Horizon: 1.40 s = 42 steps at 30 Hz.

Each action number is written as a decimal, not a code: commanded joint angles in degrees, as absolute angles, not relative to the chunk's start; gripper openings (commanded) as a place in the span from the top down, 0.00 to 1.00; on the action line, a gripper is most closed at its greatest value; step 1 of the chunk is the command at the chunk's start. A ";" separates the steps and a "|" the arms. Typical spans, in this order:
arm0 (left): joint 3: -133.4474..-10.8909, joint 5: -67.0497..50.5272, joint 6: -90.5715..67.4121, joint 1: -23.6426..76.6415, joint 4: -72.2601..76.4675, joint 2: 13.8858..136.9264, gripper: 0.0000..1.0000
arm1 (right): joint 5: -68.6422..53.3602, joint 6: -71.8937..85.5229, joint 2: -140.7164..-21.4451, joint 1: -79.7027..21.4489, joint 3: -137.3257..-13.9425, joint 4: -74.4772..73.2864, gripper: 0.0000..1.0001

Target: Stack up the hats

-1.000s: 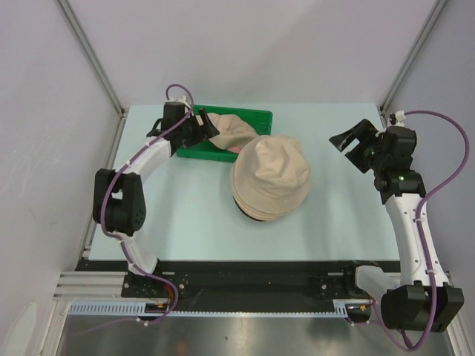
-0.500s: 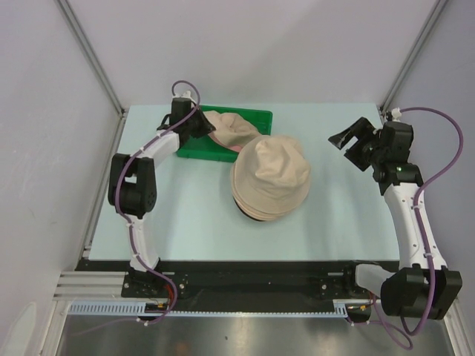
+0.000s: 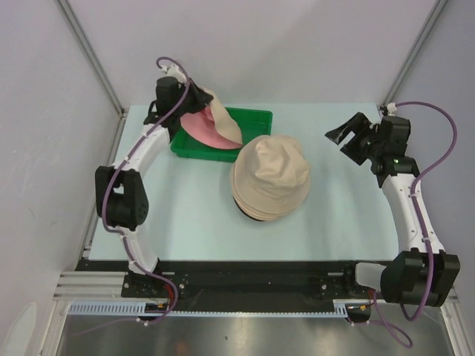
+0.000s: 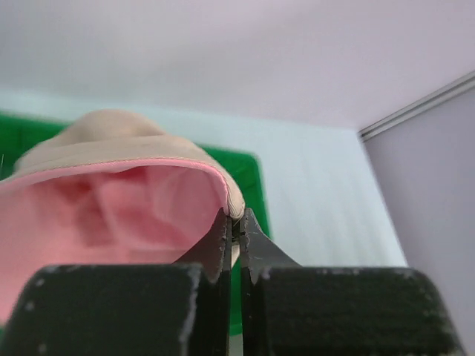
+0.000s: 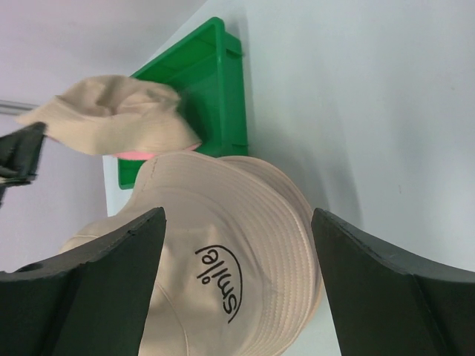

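I had the left gripper [image 4: 236,222] pinching the pink-lined hat [image 3: 215,127] over the far-left green tray [image 3: 257,117]; my right gripper [image 3: 346,138] stood spread, right of the hat stack [image 3: 271,178].

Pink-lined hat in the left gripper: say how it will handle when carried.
Likely floppy: the hat sags from the brim edge pinched by the left gripper. Probably light, since that thin pinch holds it up. It may swing when moved.
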<state>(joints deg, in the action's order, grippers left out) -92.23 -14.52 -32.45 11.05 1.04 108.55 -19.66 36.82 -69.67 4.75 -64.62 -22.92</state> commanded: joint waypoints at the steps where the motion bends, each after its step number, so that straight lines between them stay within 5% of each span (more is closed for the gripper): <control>1: -97.64 -19.32 -30.76 10.20 8.26 98.71 1.00 | -24.33 35.95 -70.31 4.83 -67.94 -16.09 0.16; 11: -98.61 -36.28 -33.83 9.40 11.24 88.42 1.00 | -32.25 35.68 -71.28 -1.91 -73.38 -6.07 0.16; 21: -97.74 -66.07 -52.37 9.40 21.44 85.96 1.00 | -33.83 39.29 -68.11 -7.03 -74.53 8.52 0.18; 26: -93.17 -71.54 -65.81 10.10 36.26 85.08 1.00 | -36.73 38.23 -69.87 -9.05 -76.55 6.51 0.19; 42: -94.39 -76.20 -68.03 15.55 32.87 83.58 1.00 | -40.16 33.93 -78.04 -19.95 -81.12 7.47 0.19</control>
<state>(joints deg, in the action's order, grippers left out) -93.08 -75.33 -66.08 14.92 29.98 86.02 -38.30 37.12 -77.52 -19.59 -77.49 5.82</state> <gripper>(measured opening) 0.020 0.803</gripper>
